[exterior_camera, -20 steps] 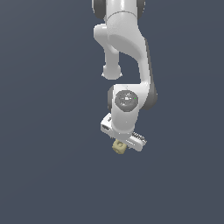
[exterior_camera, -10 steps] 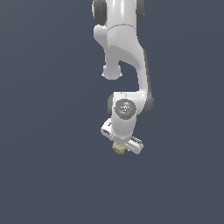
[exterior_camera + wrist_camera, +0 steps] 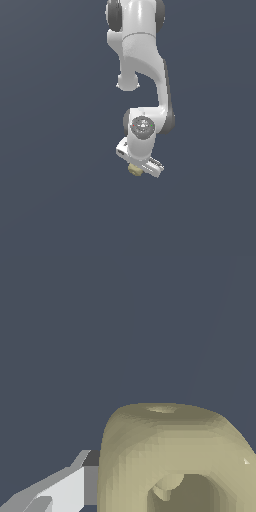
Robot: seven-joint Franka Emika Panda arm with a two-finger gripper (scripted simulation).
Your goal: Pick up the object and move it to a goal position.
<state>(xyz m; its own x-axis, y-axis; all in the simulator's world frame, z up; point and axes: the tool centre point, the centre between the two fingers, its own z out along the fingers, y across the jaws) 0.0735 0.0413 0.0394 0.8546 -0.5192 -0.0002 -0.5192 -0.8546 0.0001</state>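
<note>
One finger (image 3: 60,491) is showing in the wrist view as a pale grey wedge, and it is pressing flat against the side of the object (image 3: 170,461), with no gap to be seen between them. The opposite finger is lying out of frame, so only this one contact is showing; judging by how closely the block is sitting at the camera, the fingers are clenching on it rather than standing released.

The object is filling much of the wrist view: a pale yellowish-tan block with rounded edges, a round hole opening in the face toward the camera and a shallow dimple on the face above it.

In the exterior view the same object (image 3: 134,170) is peeking out as a small tan lump directly beneath the gripper (image 3: 137,167), tucked under the white hand body and touching it. Above the gripper the wrist joint and the white arm (image 3: 142,60) are rising toward the frame's upper edge. Around the object there is only flat dark blue-grey ground, and no goal marker is showing.

The object is still at its starting spot, so the step in hand is probably the grasp. The next move is calling for a steady grip while the arm is travelling, since the rounded edges could let the block twist between the pads.
</note>
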